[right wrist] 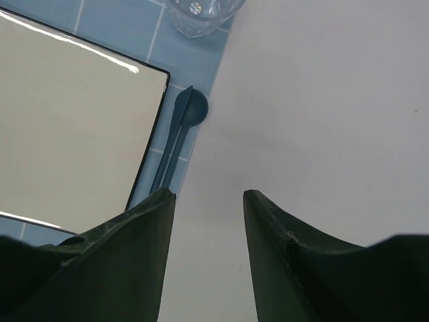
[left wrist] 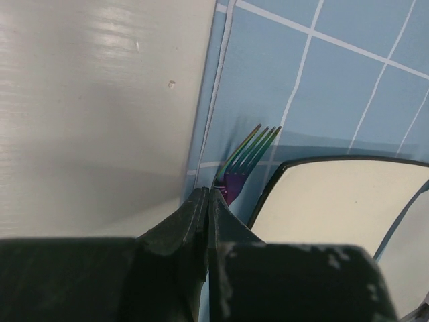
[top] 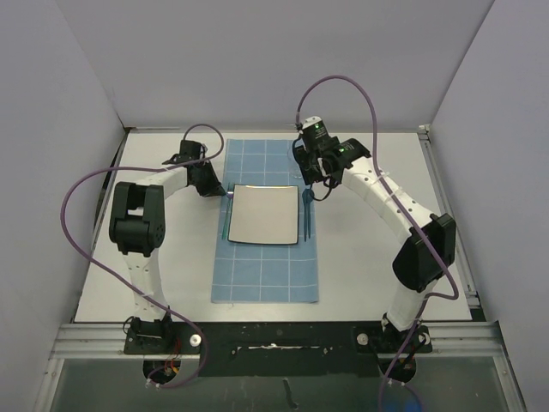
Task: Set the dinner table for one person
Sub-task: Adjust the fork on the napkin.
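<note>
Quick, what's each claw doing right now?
Left claw: closed, apparently pinching the fork by its neck.
Right claw: open, holding nothing.

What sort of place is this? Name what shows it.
Probably a robot test cell, not a dining room: plain panel walls box in the white table, a left arm and right arm are bolted to a metal rail at its near edge, and a blue gridded mat with a square plate lies between them.
</note>
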Tool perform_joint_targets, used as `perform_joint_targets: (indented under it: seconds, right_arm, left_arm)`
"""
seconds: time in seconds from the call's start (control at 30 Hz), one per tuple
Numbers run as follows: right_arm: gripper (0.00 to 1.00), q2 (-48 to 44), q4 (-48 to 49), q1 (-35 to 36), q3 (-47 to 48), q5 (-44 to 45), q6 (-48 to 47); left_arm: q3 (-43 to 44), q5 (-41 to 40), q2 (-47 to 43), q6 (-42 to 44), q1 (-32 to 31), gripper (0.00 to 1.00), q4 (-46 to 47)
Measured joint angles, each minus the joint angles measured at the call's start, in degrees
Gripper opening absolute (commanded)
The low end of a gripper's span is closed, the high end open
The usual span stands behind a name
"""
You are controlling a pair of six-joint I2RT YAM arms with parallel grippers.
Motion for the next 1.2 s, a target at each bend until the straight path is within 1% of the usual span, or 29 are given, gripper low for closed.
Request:
perform_joint_targets:
  seconds: [0.67,1.2]
  right_arm:
    - [0.46,0.4,0.3,-0.8,-0.4,-0.7,0.0]
    - [0.45,0.4,1.2,-1.8,-2.1,-1.8,0.1]
  left_arm:
    - [0.0,-0.6,0.0,0.3,-0.2,0.00,-0.4]
    - [0.0,2.4,0.0,0.9,-1.2,0.00,0.3]
